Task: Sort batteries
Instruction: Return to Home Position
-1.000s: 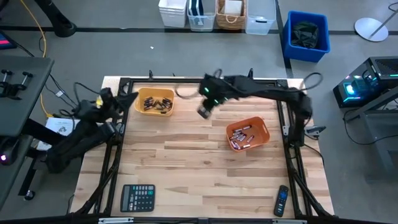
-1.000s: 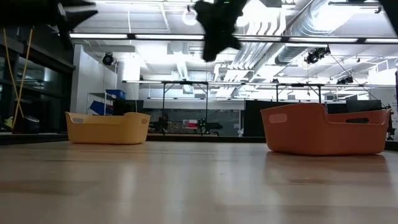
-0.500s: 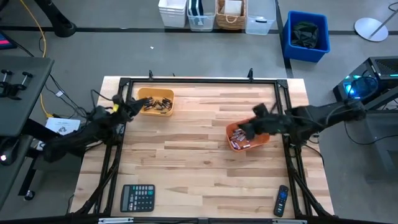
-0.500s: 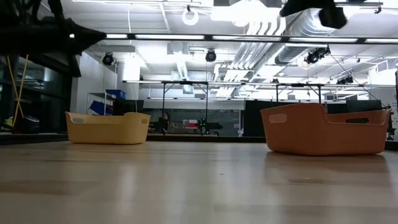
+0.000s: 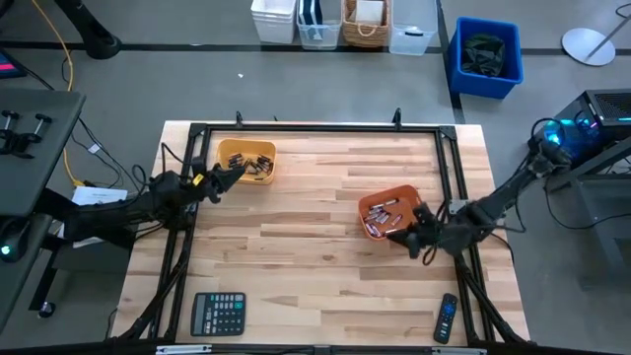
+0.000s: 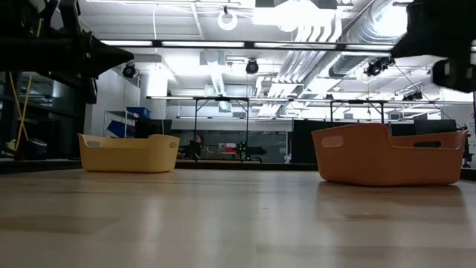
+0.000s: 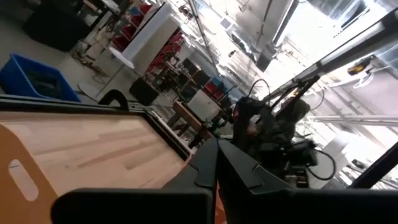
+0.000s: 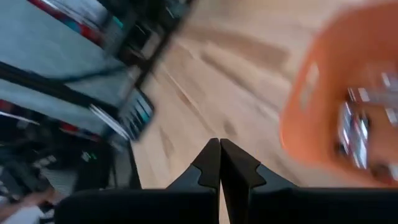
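Well, batteries lie in two bins

Dark batteries (image 5: 248, 166) fill the yellow bin (image 5: 245, 146) at the counter's (image 5: 296, 256) 10 o'clock. Silvery batteries (image 5: 383, 212) fill the orange bin (image 5: 394, 190) at 3 o'clock. They lie flat, long axes jumbled. My left gripper (image 5: 233, 173) and right gripper (image 5: 399, 237) hang just beside them, fingers (image 7: 208, 165) pressed together, empty.

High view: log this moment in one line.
left gripper shut, at yellow bin | right gripper shut, beside orange bin | batteries in both bins

Pale planked wood table (image 5: 296, 256), matt plastic orange bin (image 5: 390, 190), silvery metallic batteries (image 5: 380, 210)
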`<move>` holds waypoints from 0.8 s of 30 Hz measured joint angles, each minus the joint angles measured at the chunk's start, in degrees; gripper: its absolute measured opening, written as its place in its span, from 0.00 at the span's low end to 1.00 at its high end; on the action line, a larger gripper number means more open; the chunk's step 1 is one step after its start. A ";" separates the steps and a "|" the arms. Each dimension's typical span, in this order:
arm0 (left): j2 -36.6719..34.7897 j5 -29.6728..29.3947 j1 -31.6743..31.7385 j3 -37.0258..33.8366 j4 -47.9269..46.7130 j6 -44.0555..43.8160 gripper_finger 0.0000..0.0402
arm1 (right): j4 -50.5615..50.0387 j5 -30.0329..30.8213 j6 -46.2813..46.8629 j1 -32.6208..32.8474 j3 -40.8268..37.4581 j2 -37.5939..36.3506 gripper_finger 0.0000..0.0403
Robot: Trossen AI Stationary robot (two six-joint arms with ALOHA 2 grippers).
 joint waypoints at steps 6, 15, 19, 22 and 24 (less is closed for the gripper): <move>0.00 0.09 0.02 0.90 -0.08 -0.32 0.00 | 22.21 -4.93 -23.60 -12.22 -9.51 -4.04 0.00; 0.00 0.20 0.02 0.91 -0.74 -0.36 0.00 | 26.50 -33.53 -46.56 -35.62 -14.86 -4.79 0.00; 0.00 0.20 0.04 0.90 -0.87 -0.36 0.00 | 39.33 -36.11 -48.55 -37.84 -22.28 -6.26 0.00; -0.02 0.21 0.04 0.90 -0.94 -0.36 0.00 | 47.20 -34.66 -47.30 -38.32 -27.64 -7.25 0.00; 0.00 0.22 0.04 0.90 -0.96 -0.39 0.00 | 43.75 -34.18 -47.40 -38.29 -27.21 -8.10 0.00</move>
